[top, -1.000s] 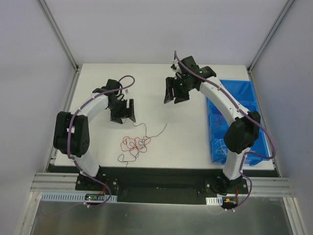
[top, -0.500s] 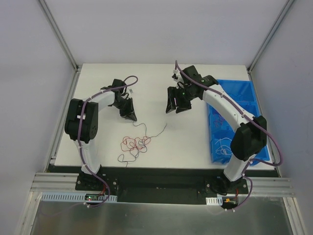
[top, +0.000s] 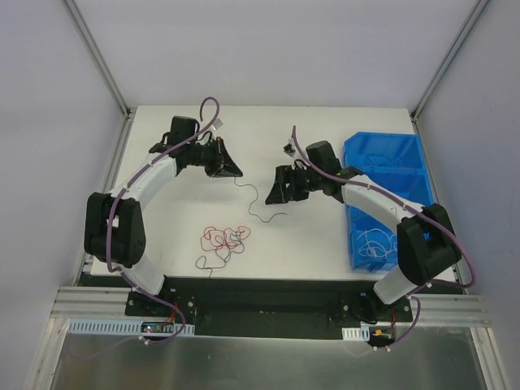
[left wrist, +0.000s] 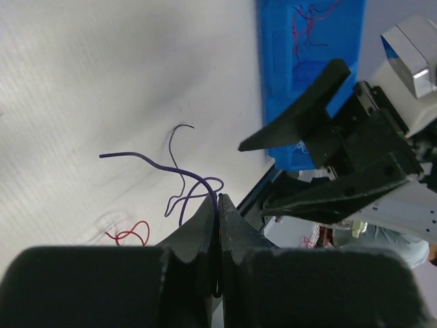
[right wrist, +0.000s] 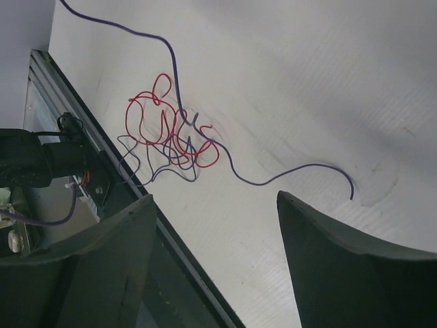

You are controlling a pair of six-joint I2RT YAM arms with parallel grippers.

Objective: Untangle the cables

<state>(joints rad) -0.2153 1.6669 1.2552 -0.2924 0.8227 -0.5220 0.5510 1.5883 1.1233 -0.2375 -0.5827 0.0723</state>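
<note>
Left wrist: your left end effector [left wrist: 218, 199] pinched closed on hair-thin dark purple wire [left wrist: 136, 156].
Your right end effector [right wrist: 213, 198] gapes wide, holding nothing.

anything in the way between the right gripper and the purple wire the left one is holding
Nothing visible. The right gripper is open just beside the purple wire, which hangs from the shut left gripper, with only table surface between them. The tangled clump lies nearer the arm bases, off that path.

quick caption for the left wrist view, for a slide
Left gripper pinches a purple wire over the white table, open right gripper and blue bin beyond
</note>
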